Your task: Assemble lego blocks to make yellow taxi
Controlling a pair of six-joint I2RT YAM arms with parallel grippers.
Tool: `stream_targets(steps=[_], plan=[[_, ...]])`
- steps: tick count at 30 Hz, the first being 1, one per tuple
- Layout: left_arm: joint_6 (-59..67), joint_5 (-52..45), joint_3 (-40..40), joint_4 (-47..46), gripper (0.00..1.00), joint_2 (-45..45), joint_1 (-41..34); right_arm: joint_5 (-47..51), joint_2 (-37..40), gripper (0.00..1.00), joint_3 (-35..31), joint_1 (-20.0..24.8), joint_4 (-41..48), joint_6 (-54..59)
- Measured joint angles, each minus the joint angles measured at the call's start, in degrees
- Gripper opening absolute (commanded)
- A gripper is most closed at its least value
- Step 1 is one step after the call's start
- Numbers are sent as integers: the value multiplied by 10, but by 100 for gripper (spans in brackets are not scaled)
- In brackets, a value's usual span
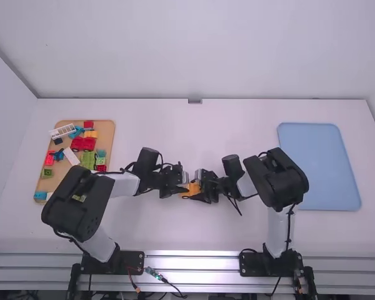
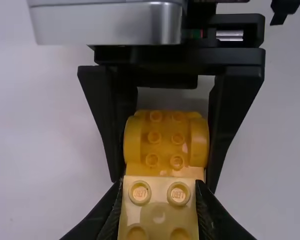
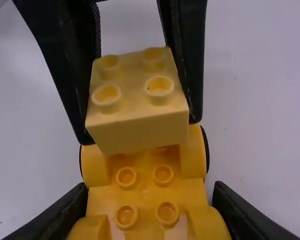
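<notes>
Left gripper (image 1: pixel 185 187) holds yellow block (image 2: pixel 158 212), angled inward, facing right gripper (image 1: pixel 199 190)

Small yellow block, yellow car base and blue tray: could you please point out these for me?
Small yellow block (image 3: pixel 133 104): right wrist view, top face between studs.
Yellow car base (image 2: pixel 165 146): left wrist view, upper side between studs.
Blue tray (image 1: pixel 319 165): high view, middle of bare surface.

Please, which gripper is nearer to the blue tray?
Right. In the high view, the right gripper is on the side towards the blue tray; the left gripper is farther from it, on the side towards the wooden board.
</notes>
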State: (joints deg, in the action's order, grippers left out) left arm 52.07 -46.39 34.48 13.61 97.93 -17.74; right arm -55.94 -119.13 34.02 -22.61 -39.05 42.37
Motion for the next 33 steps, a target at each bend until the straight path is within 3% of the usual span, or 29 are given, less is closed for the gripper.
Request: stream_targets(steps=[33], plan=[[15, -46, 0, 23, 2, 32, -3, -7, 0, 52, 0, 0, 4, 13]])
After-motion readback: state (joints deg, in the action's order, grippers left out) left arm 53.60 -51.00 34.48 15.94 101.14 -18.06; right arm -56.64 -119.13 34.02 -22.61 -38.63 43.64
